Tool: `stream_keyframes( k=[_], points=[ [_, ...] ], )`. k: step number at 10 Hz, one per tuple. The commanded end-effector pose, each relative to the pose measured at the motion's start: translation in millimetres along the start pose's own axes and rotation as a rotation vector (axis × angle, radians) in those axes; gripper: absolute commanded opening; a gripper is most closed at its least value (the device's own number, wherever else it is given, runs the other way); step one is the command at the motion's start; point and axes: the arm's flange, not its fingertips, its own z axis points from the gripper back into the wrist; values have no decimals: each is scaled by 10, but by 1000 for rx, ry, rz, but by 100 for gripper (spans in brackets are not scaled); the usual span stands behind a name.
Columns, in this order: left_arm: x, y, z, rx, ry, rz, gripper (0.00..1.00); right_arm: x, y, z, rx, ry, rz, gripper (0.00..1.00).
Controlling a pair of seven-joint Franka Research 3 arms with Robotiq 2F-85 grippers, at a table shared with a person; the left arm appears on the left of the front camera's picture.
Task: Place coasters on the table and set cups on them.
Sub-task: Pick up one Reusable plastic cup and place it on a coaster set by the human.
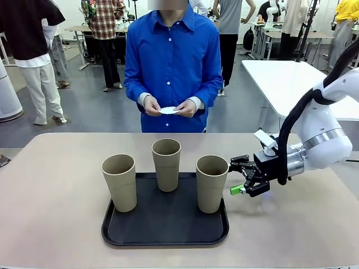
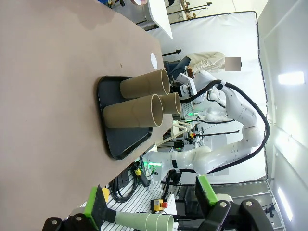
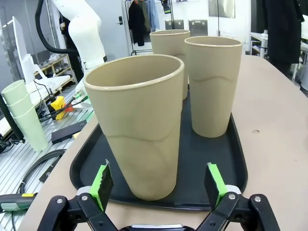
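The right arm is brought in from the right edge of the front view, its forearm held level and low over the table [image 1: 50,190]. The right gripper [image 1: 235,175] is pointed toward picture left, just beside the rightmost of the three cups [image 1: 211,183] but apart from it. Its jaws are spread wide and nothing is grasped.

All three cups are stood upright on a black tray [image 1: 165,227] in the lower middle of the frame. A flat white coaster [image 1: 168,110] is held between the person's hands [image 1: 186,106] in the upper middle, beyond the far table edge; how many sheets are held cannot be told.

From the right wrist view, the right gripper [image 3: 158,173] is seen with the nearest cup [image 3: 139,125] framed between its green pads, ahead of them and untouched, at the tray's near rim [image 3: 144,202].

In the left wrist view, rolled sideways, the left gripper [image 2: 150,197] is seen at the bottom edge with its jaws parted and empty, well apart from the cups [image 2: 134,113] and tray [image 2: 125,142], at a distance along the table [image 2: 48,72].
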Motion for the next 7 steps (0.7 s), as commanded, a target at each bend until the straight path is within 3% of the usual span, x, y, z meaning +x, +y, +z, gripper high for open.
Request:
stream_keyframes(
  k=[1, 7],
  points=[
    [-9, -11, 15, -4, -1, -3, 100, -19, -114, -69, -10, -37, -26, 100],
    [-9, -11, 15, -4, -1, -3, 100, -37, -74, -265, 43, -34, -40, 100]
  ],
)
